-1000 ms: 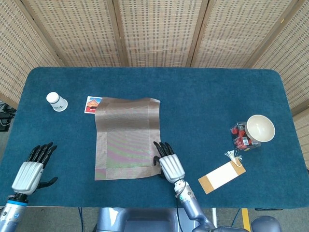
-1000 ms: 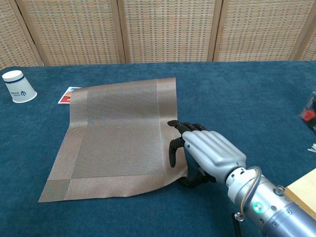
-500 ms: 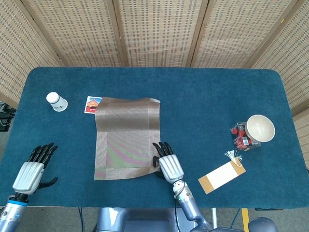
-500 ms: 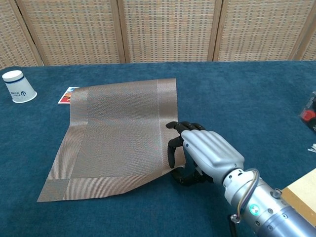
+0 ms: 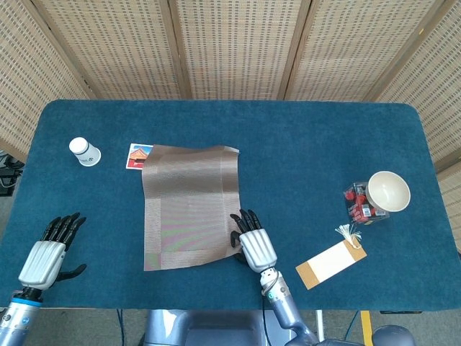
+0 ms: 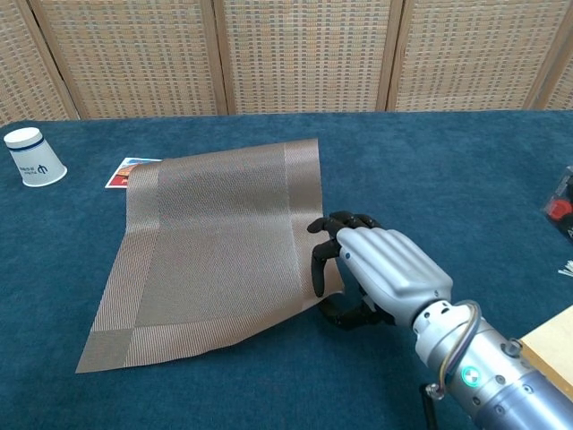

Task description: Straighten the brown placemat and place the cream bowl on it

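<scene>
Placemat [image 6: 210,242] corner sits pinched in right hand's [image 6: 380,273] fingers [image 6: 320,269].

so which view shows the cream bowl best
The head view: the cream bowl shows whole from above at the table's right, beside a clear container of red items. The chest view does not show it, only a bit of that container at its right edge.

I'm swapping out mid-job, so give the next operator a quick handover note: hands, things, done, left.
Right hand: grips the brown placemat at its near right corner.
Left hand: open, holds nothing, at the near left of the table.
Placemat: still skewed, near edge buckled, far left corner beside a small card.
Cream bowl: far right, against a clear box of red items.
Left: straighten mat, then move bowl onto it.
</scene>
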Robot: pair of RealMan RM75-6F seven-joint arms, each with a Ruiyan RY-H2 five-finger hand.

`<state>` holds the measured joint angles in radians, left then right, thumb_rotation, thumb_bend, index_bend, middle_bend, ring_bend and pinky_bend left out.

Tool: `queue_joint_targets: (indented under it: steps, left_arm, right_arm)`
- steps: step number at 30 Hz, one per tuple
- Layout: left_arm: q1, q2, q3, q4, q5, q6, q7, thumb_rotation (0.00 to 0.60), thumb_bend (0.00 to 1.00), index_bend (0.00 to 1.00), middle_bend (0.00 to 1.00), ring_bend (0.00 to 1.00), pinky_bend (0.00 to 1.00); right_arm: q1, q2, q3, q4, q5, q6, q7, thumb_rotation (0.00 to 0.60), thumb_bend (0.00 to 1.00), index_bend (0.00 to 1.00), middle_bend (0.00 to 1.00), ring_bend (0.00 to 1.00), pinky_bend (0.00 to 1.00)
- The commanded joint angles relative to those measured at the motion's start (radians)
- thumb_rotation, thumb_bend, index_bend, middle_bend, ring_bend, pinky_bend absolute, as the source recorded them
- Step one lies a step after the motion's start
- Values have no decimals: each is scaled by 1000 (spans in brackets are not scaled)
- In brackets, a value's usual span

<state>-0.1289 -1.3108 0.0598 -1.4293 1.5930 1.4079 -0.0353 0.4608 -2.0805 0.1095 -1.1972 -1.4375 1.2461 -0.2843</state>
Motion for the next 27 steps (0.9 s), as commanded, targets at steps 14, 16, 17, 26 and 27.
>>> queue_joint_targets:
  steps: [14, 16, 17, 26, 27]
  left_arm:
    - [-1, -5, 3, 2, 1, -4, 11, 600, 177, 12, 0, 0, 0]
    - [-1, -6, 3, 2, 1, -3, 15, 600, 176, 12, 0, 0, 0]
    - [-1, -7, 3, 2, 1, -4, 17, 600, 176, 12, 0, 0, 0]
    - [-2, -9, 4, -4, -1, -8, 27, 600, 177, 12, 0, 0, 0]
    - [-2, -9, 4, -4, -1, -7, 28, 600, 177, 13, 0, 0, 0]
  right_arm:
    - [-71, 216, 7, -204, -8, 91, -18, 600, 540, 742, 213, 0, 1]
    - [-82, 261, 14, -235, -4, 102, -13, 600, 539, 742, 213, 0, 1]
    - [-88, 283, 19, -249, -2, 108, -9, 600, 538, 742, 213, 0, 1]
    - [-112, 459, 88, -339, 30, 140, 25, 600, 534, 746, 215, 0, 1]
    - [-111, 474, 99, -345, 37, 139, 29, 600, 534, 746, 215, 0, 1]
